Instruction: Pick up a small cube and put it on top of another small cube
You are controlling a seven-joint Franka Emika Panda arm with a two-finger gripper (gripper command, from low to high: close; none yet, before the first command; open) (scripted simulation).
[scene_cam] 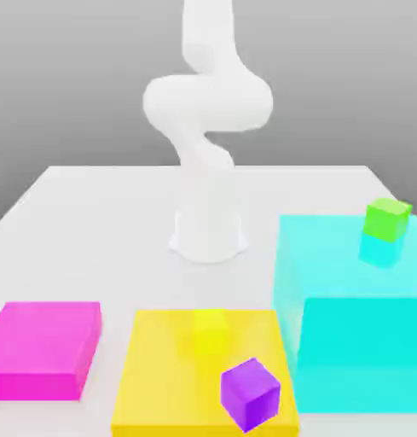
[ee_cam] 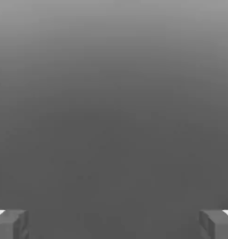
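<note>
In the hand view, the gripper [ee_cam: 114, 224] stands wide, its two grey fingers [ee_cam: 13, 225] well apart, plain grey between them.

In the exterior view, all three small cubes are well apart from the hand: a glossy green cube [scene_cam: 386, 220] at the big cyan block [scene_cam: 356, 256], a tilted purple cube [scene_cam: 251, 394] and a yellow cube [scene_cam: 211, 331] at the flat yellow slab [scene_cam: 160, 375]; whether each touches its block, I cannot tell.

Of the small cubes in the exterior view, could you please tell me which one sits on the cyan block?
The green cube: it rests on the cyan block, while the yellow cube and purple cube are at the yellow block.
</note>
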